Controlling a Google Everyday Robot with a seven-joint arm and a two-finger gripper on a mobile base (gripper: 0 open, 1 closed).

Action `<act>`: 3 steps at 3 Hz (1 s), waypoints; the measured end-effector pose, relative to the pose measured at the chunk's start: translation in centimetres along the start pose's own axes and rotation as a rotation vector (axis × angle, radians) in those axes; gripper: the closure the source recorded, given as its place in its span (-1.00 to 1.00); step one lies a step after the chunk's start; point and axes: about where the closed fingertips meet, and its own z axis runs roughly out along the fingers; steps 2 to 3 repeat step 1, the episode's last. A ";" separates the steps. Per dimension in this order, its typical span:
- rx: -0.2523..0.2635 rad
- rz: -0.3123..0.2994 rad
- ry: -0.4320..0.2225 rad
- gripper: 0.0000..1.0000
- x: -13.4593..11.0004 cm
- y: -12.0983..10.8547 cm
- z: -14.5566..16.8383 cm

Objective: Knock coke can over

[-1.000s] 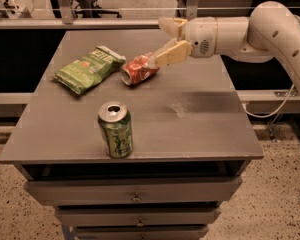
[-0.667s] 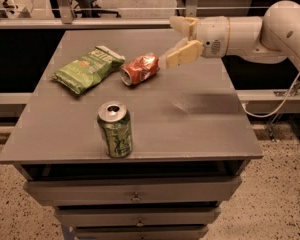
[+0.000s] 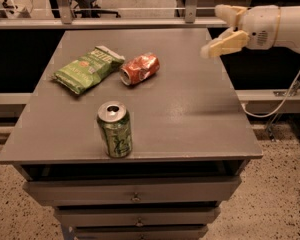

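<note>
The coke can [image 3: 140, 69] is red with a silver top and a dented body. It lies on its side on the grey table [image 3: 190, 114], towards the back middle, its top facing front-left. My gripper [image 3: 217, 29] is open and empty. It hangs in the air over the table's back right edge, well to the right of the can and apart from it. Its white arm reaches in from the right.
A green soda can [image 3: 115, 129] stands upright near the table's front left. A green chip bag [image 3: 87, 68] lies at the back left, just left of the coke can. Drawers sit under the tabletop. A railing runs behind the table.
My gripper has drawn back to the right, away from the coke can and out to the table's right edge. The can lies on its side as before.
</note>
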 end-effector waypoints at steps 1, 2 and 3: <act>0.002 -0.007 -0.005 -1.00 -0.4 -0.2 0.1; 0.002 -0.007 -0.005 -1.00 -0.4 -0.2 0.1; 0.002 -0.007 -0.005 -1.00 -0.4 -0.2 0.1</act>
